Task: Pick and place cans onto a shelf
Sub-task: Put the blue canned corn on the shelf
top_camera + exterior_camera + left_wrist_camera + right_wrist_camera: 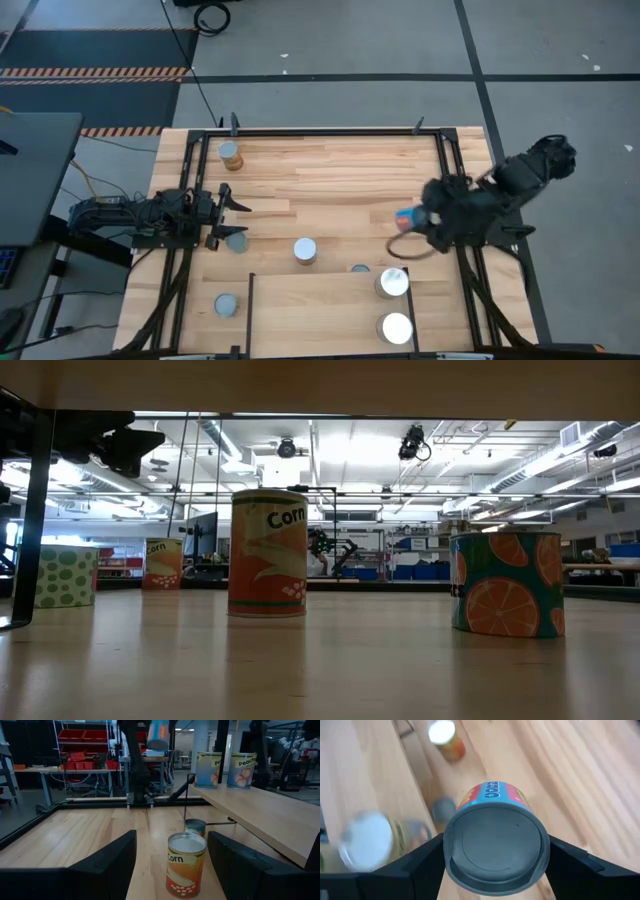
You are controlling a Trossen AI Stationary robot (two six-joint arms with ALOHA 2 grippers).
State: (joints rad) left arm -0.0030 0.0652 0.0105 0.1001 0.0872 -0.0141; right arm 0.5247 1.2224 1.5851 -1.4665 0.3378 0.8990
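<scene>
- Wooden shelf (320,310) lay at the table's near edge in the high view, with two white-topped cans (393,283) on it; the right gripper (412,220) hung above the table beside the shelf, gripping a blue-and-red can (405,217).
- Low view: a Corn can (267,553) and an orange-print can (506,582) stood on the table.
- Left wrist view: the left gripper (170,862), fingers apart and empty, flanked a Corn can (185,865) without touching it.
- Right wrist view: both fingers (420,865) clamped the blue-and-red can (495,840) at its sides. It probably could slip, or knock the shelved cans if lowered too close.
</scene>
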